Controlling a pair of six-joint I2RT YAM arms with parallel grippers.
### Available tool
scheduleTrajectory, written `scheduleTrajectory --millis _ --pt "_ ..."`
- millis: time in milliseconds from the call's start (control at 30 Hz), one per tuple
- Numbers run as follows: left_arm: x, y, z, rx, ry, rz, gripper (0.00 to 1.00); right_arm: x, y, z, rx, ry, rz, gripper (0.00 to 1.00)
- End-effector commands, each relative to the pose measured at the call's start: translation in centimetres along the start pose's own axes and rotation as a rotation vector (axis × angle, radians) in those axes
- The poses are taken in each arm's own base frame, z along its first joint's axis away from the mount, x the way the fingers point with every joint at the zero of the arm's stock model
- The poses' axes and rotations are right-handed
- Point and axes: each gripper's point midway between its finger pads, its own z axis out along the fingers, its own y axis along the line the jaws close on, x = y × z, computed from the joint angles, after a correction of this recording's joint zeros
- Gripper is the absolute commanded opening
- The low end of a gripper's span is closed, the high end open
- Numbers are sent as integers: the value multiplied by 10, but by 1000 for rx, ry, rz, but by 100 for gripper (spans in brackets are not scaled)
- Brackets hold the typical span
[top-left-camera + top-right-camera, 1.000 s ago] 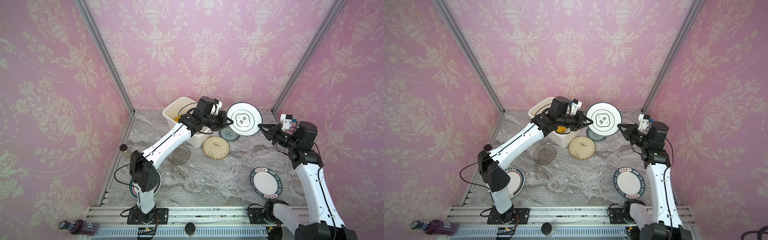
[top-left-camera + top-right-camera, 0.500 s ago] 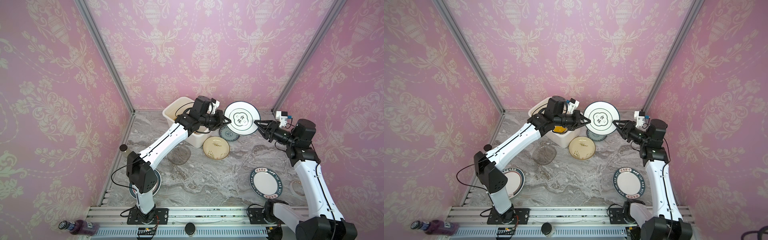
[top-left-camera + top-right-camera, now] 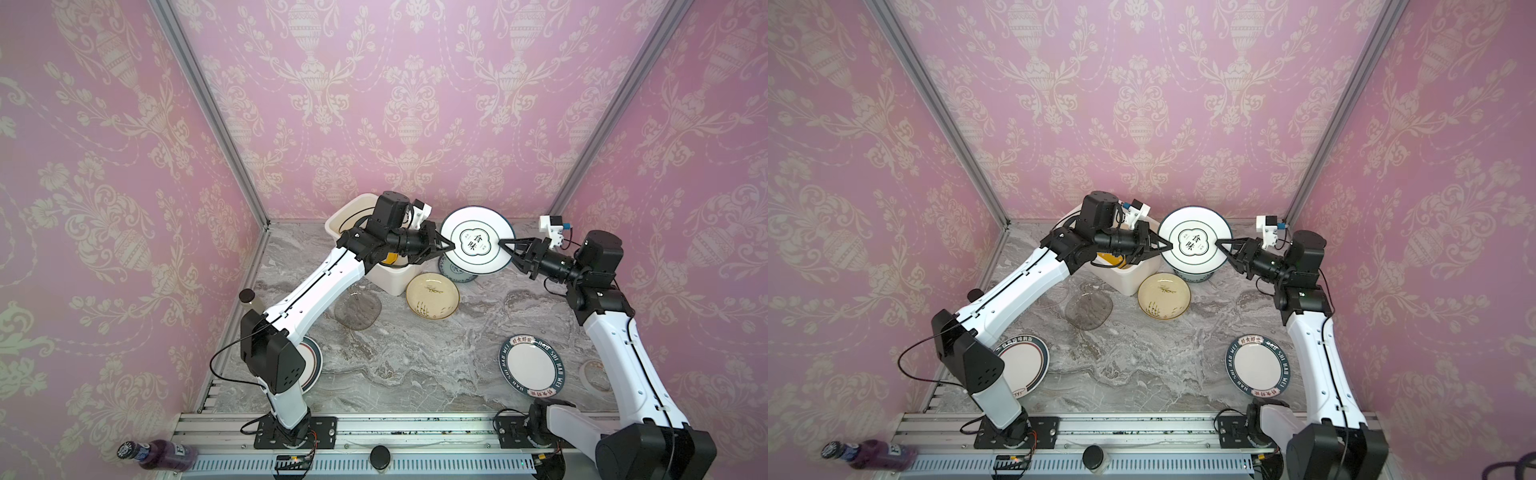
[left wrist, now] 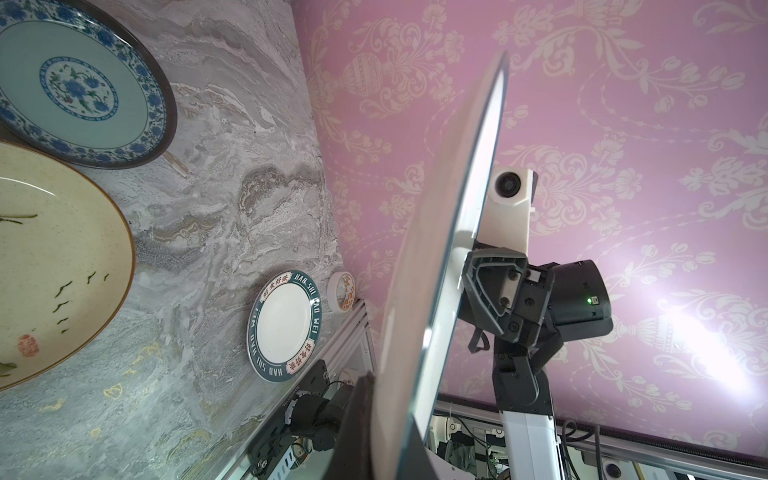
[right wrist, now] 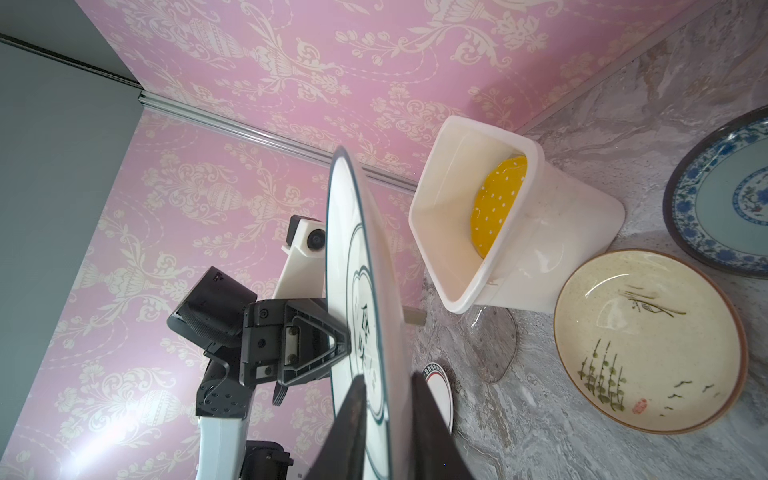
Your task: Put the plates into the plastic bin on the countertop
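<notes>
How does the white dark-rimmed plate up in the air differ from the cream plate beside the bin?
The white dark-rimmed plate hangs above the countertop, tilted; the cream plate lies flat on it. The white dark-rimmed plate carries a central emblem with characters; the cream plate has painted plants and a red seal. Both are round.

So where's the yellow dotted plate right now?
In the right wrist view the yellow dotted plate sits tilted inside the plastic bin at the back of the countertop, left of centre in both top views, beside the cream plate.

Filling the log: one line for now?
left pincer: shut on plate | right pincer: astride plate rim | plate: aloft beside bin
</notes>
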Motion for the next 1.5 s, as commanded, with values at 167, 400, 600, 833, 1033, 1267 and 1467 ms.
scheduleTrajectory --millis 167,400,600,833,1033,1267,1467 --pt "13 -9 -4 27 30 15 0 -3 24 7 -25 -5 -98 8" --pt "6 -10 -13 9 -43 48 10 -8 15 9 52 -36 -50 0" --pt "-14 -2 -52 -49 -232 109 61 -11 20 5 171 -79 -25 0" --pt "-29 9 -126 -236 -489 302 90 -5 22 18 264 -113 66 0" --pt "-32 21 -173 -349 -590 426 99 9 28 67 322 -98 92 0" --pt "-34 46 -213 -465 -661 439 99 10 19 150 362 -121 173 2" --pt "-37 52 -221 -505 -657 455 100 5 -5 233 378 -128 219 2"
